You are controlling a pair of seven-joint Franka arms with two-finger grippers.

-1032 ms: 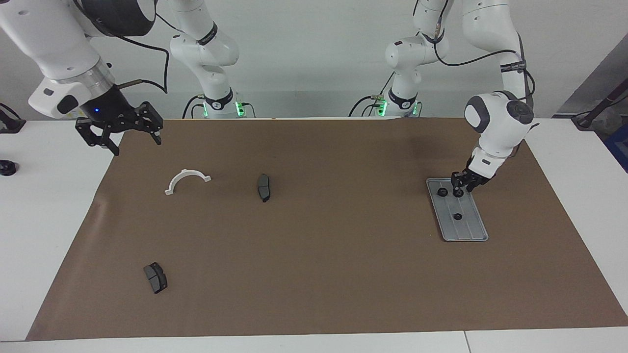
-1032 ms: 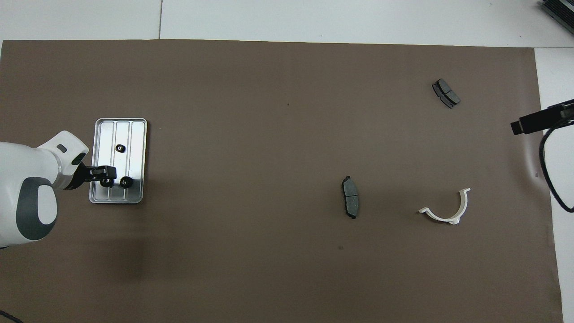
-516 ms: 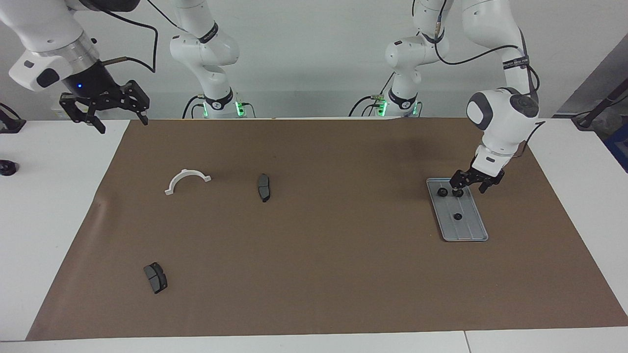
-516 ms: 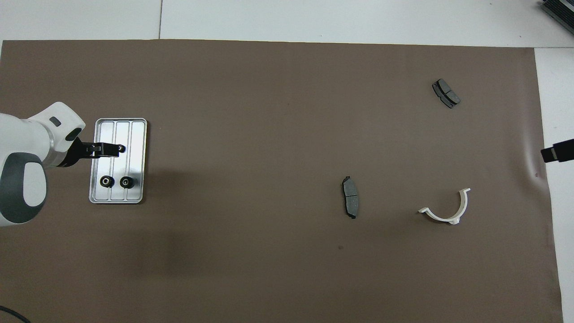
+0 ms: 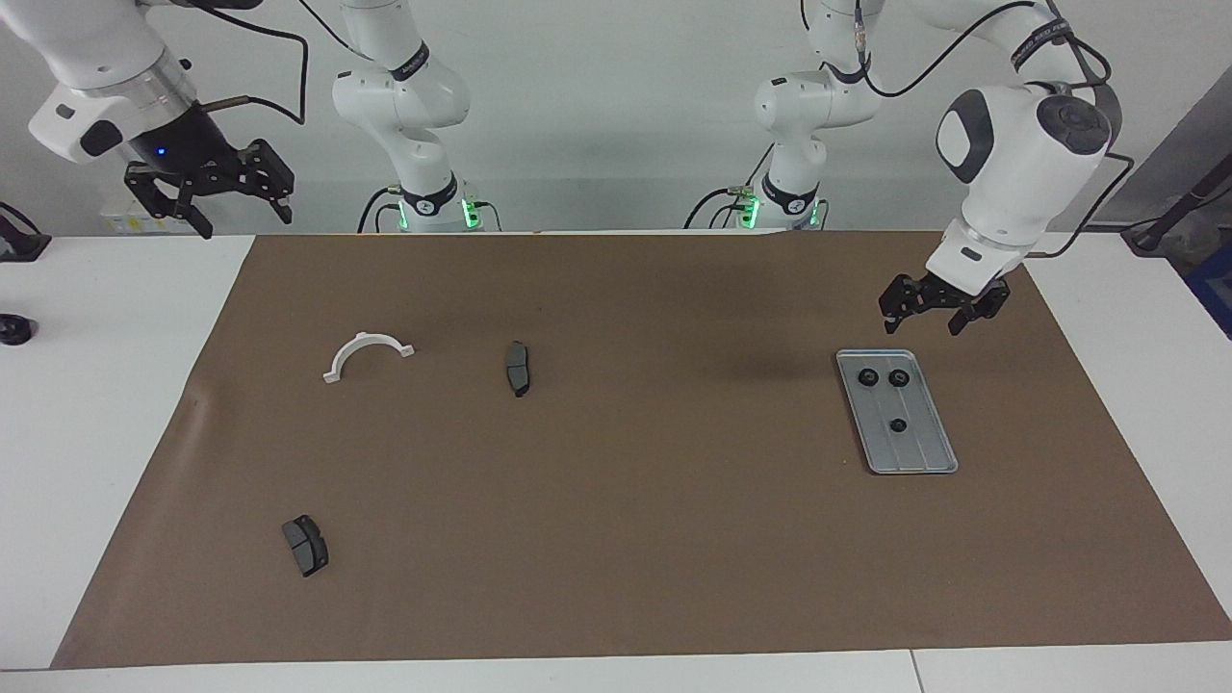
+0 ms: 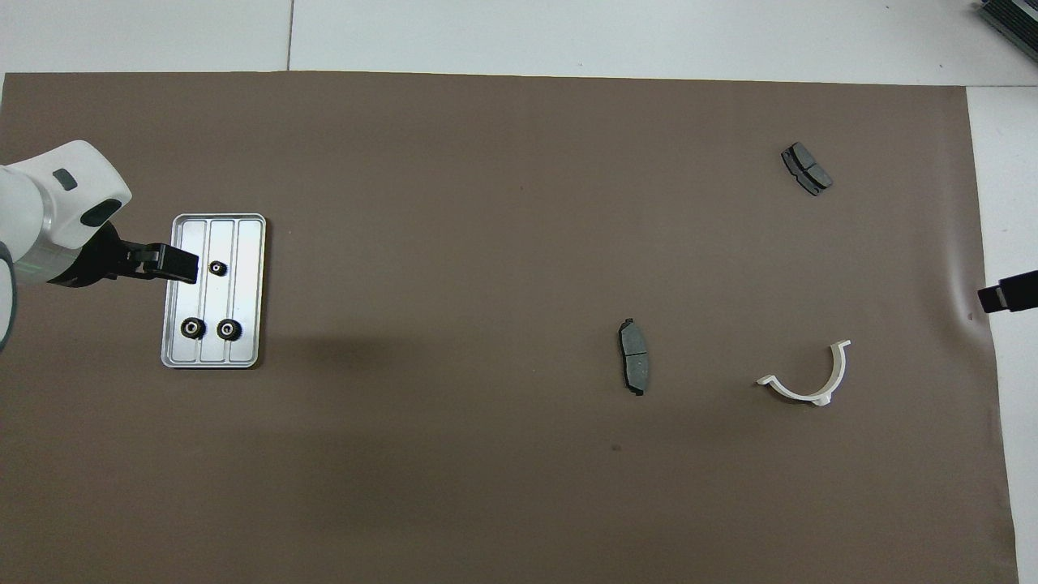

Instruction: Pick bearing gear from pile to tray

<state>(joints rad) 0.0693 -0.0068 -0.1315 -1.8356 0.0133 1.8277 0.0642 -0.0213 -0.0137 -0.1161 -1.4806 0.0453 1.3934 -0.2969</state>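
1. Left end effector (image 5: 941, 310) hangs in the air above the tray's (image 5: 926, 460) side near the lone ring, its fingers spread apart and holding nothing.
2. Seen from overhead, the left end effector (image 6: 174, 265) covers the edge of the tray (image 6: 247, 353) beside the lone ring; the facing view shows it raised clear of the tray.
3. Right end effector (image 5: 208, 189) is up in the air over the white bench (image 5: 106, 404) at the right arm's end, off the brown mat (image 5: 635, 500), well apart from the tray. Its fingers are spread and empty.
4. In the overhead view only a dark tip of the right end effector (image 6: 1008, 292) shows at the picture's edge.
5. The tray lies flat on the mat toward the left arm's end of the bench.
6. Three small black rings lie in the tray: two rings (image 5: 867, 377) (image 5: 899, 377) side by side at the tray's end nearer the robots, and a third ring (image 5: 898, 424) farther from the robots, near the tray's middle.
7. A white half-ring bracket (image 5: 366, 352) lies on the mat well apart from the tray, toward the right arm's end.
8. A dark brake pad (image 5: 517, 368) lies between the bracket and the tray, near the bracket.
9. A second brake pad (image 5: 305, 545) lies farther from the robots than the tray, toward the right arm's end.
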